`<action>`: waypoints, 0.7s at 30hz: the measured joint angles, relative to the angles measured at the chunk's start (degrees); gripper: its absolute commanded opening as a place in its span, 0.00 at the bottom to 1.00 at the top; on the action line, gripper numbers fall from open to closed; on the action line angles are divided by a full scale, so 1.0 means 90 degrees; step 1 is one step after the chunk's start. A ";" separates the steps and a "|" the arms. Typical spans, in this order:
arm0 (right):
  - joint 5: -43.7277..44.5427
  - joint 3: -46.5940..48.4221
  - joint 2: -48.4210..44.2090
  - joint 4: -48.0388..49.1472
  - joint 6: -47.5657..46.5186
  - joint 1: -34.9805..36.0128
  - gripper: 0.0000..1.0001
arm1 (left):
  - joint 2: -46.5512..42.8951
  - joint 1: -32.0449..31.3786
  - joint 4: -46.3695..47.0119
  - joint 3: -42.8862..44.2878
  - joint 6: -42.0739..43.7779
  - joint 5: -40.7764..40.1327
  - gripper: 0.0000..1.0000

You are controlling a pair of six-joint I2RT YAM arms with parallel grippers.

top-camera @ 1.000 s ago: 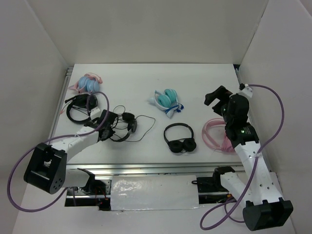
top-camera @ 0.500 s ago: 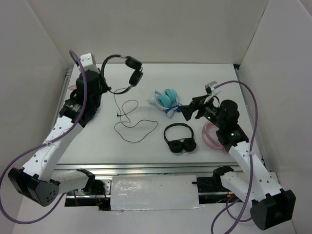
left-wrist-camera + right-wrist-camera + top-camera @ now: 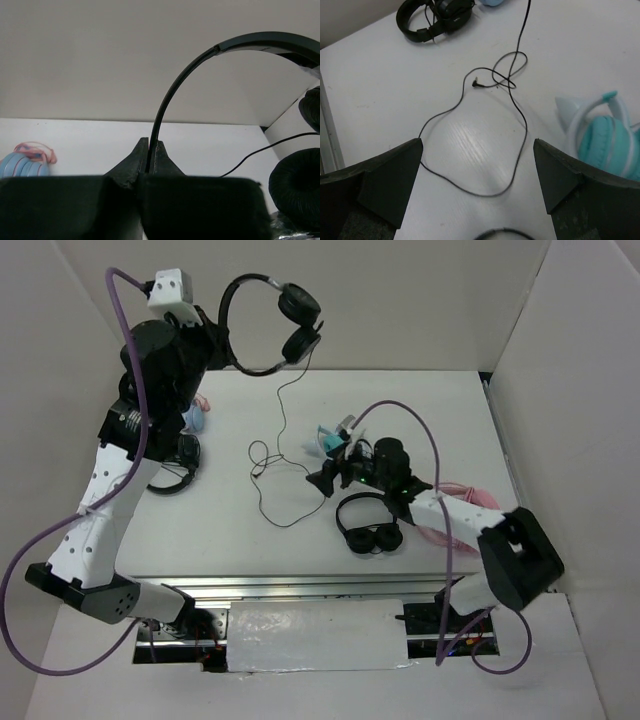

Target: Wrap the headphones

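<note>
My left gripper (image 3: 224, 338) is raised high at the back left, shut on the thin headband (image 3: 176, 90) of the black headphones (image 3: 272, 326). The two round earcups (image 3: 300, 324) hang in the air to its right. Their thin black cable (image 3: 279, 405) drops to the table and lies in loose loops (image 3: 519, 127), with the plug (image 3: 475, 84) on the surface. My right gripper (image 3: 324, 478) sits over the table centre, open, and its fingers (image 3: 400, 170) are well above the table, clear of the nearest cable loop.
A second black pair (image 3: 368, 526) lies just in front of the right gripper. A teal-and-white pair (image 3: 604, 135) lies beside it. A black headset (image 3: 170, 468) and a pink-and-blue pair (image 3: 26, 162) lie at the left, and a pink pair (image 3: 468, 502) at the right.
The left arm has lifted the headphones much higher, drawing the cable up off the table. The right arm has swung left and down towards the cable loops, still open.
</note>
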 measured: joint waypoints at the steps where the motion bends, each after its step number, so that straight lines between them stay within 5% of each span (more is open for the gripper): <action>1: 0.0131 0.0114 0.0323 0.0197 0.0056 0.0146 1.00 | 0.0085 -0.0012 -0.0029 0.0228 -0.0012 0.0034 0.00; 13: 0.2195 0.3079 0.4153 0.2242 0.1729 0.0758 0.99 | 0.0763 -0.0267 -0.0418 0.1719 -0.0328 0.0192 0.00; 15: 0.2319 0.3869 0.4612 0.2076 0.1938 0.0804 0.80 | 0.0797 -0.0308 -0.0517 0.1834 -0.0328 0.0168 0.00; 18: 0.2169 0.4199 0.4770 0.2050 0.2220 0.0821 0.10 | 0.0801 -0.0347 -0.0546 0.1931 -0.0316 0.0041 0.00; 19: 0.2113 0.4065 0.4697 0.2140 0.2327 0.0821 0.00 | 0.0792 -0.0362 -0.0539 0.1931 -0.0304 -0.0032 0.00; 21: 0.2018 0.3524 0.4420 0.2198 0.2492 0.0821 0.00 | 0.0792 -0.0362 -0.0568 0.1919 -0.0265 -0.0219 0.00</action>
